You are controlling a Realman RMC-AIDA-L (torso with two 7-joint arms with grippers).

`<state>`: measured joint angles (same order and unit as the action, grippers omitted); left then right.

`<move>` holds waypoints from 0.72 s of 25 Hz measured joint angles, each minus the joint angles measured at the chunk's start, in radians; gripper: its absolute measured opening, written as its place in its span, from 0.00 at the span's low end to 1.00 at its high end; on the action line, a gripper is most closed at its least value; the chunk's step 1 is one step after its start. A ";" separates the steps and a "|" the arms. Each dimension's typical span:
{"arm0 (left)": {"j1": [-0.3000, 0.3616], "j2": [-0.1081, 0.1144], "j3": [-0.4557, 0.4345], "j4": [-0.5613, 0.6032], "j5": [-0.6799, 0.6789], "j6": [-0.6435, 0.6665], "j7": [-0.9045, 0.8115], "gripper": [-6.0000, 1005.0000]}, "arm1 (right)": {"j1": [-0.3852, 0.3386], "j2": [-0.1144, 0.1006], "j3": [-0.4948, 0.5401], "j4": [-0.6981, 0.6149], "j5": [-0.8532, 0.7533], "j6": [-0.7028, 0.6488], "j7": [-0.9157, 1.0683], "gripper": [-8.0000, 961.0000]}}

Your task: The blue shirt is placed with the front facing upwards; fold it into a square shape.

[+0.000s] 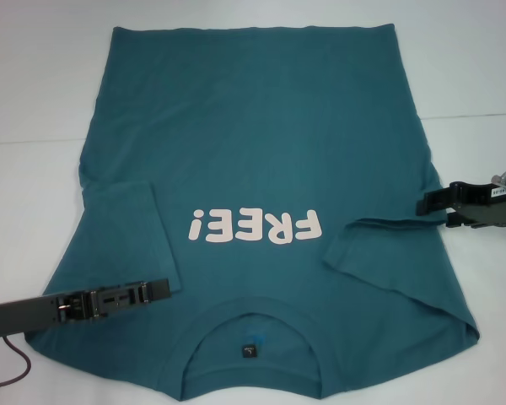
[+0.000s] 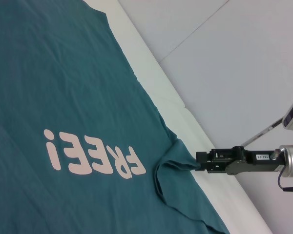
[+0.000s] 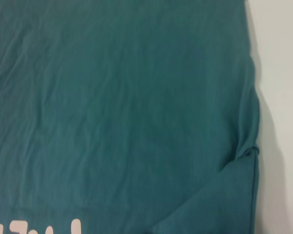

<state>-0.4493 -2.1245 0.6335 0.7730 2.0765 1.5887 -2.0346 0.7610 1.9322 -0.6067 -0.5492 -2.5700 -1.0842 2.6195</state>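
The blue shirt [image 1: 253, 143] lies front up on the white table [image 1: 34, 84], collar [image 1: 255, 310] and dark neck tag [image 1: 250, 349] nearest me, hem at the far end. Its pale "FREE!" lettering [image 1: 255, 226] reads upside down. Both short sleeves are folded inward onto the body. My left gripper [image 1: 162, 290] lies low over the left shoulder, its tip at the folded sleeve's edge. My right gripper [image 1: 422, 203] meets the shirt's right edge by the armpit. In the left wrist view the cloth [image 2: 63, 87] puckers up into that right gripper [image 2: 198, 162], which is part open at the edge.
White table surface surrounds the shirt on the left, right and far sides. A dark cable [image 1: 8, 371] trails from the left arm at the near left corner. The right wrist view shows only shirt cloth [image 3: 112, 97] and a strip of table [image 3: 283, 97].
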 joint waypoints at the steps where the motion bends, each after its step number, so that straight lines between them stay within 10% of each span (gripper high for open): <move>1: 0.000 0.000 0.000 0.000 0.000 0.000 0.001 0.76 | 0.001 0.002 0.000 0.004 0.001 0.006 0.000 0.61; 18: 0.000 0.000 0.000 0.000 -0.001 -0.003 0.000 0.76 | 0.035 0.063 -0.002 0.018 0.280 0.223 -0.160 0.60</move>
<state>-0.4492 -2.1245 0.6335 0.7731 2.0754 1.5861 -2.0344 0.7956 1.9955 -0.6088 -0.5316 -2.2903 -0.8609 2.4591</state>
